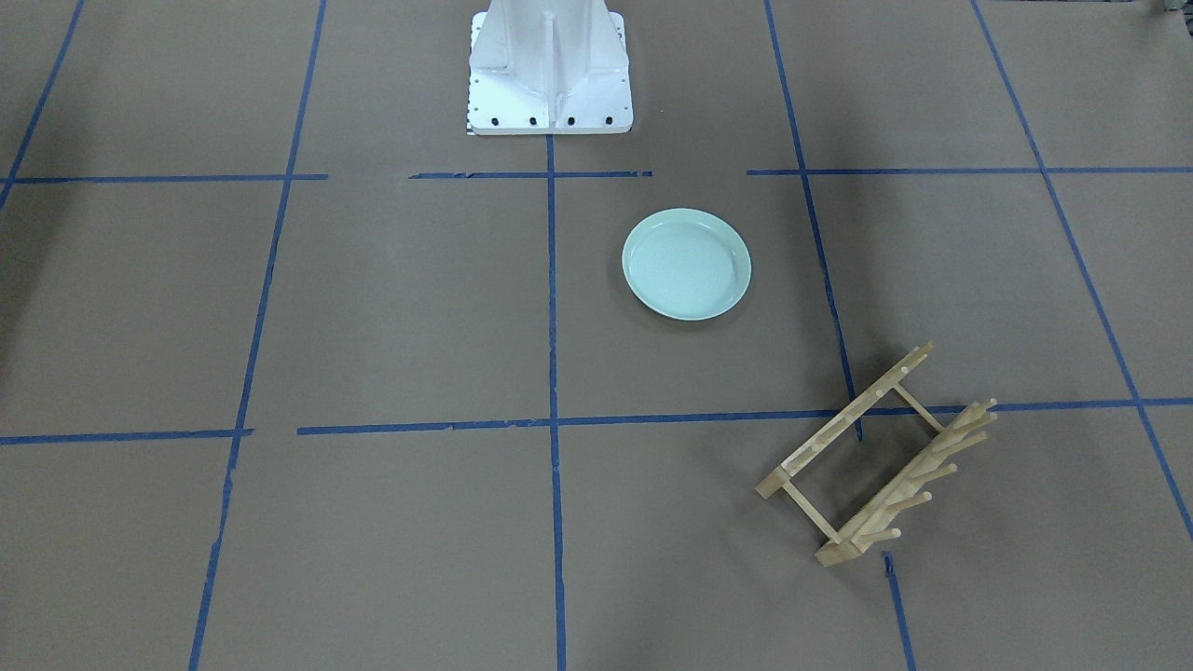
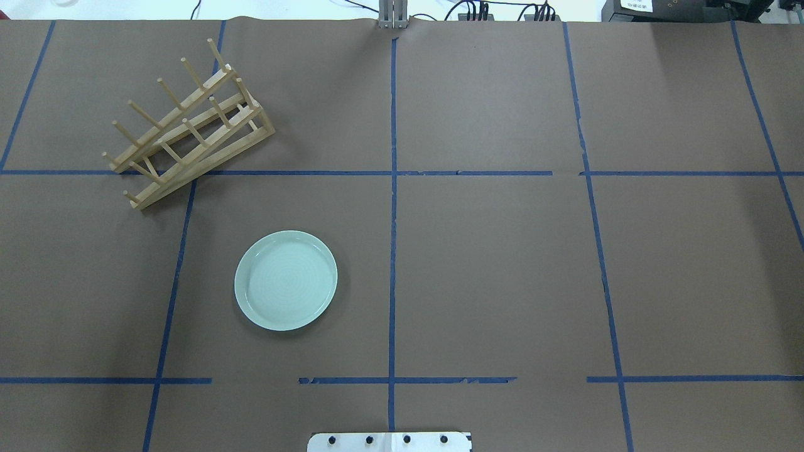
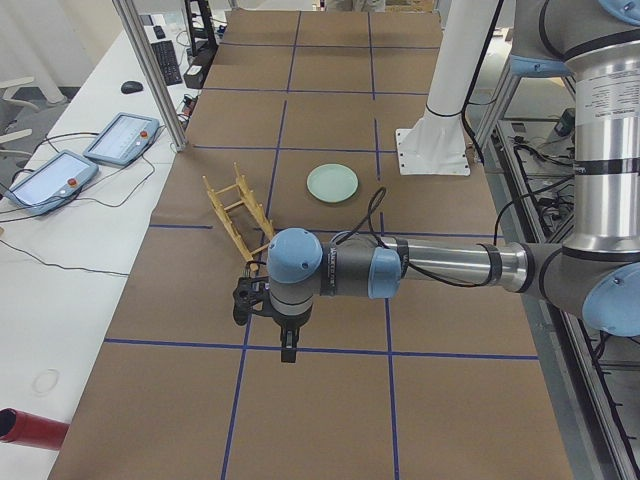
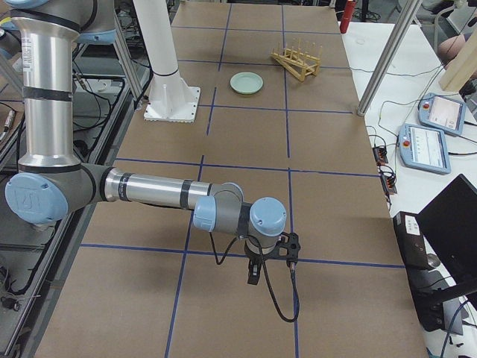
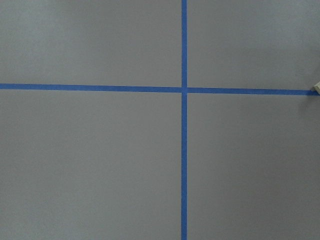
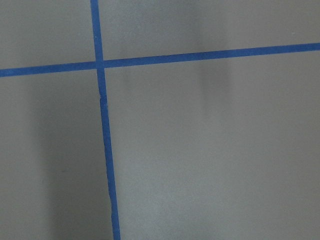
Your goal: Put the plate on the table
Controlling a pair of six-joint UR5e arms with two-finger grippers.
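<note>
The pale mint-green plate (image 1: 687, 264) lies flat and upright on the brown-paper table (image 1: 391, 308), a little in front of the robot base. It also shows in the overhead view (image 2: 286, 280) and in both side views (image 3: 333, 183) (image 4: 246, 83). Nothing touches it. My left gripper (image 3: 288, 345) shows only in the exterior left view, far from the plate, pointing down over the table's end; I cannot tell if it is open or shut. My right gripper (image 4: 253, 274) shows only in the exterior right view, over the other end; I cannot tell its state either. Both wrist views show only paper and blue tape, save for a bit of the wooden rack at the right edge of the left one.
A light wooden peg rack (image 1: 881, 457) stands slanted beyond the plate on my left side (image 2: 188, 125), holding nothing. The white robot base (image 1: 548, 70) sits at the table's near edge. Tablets (image 3: 120, 137) and cables lie on the side bench.
</note>
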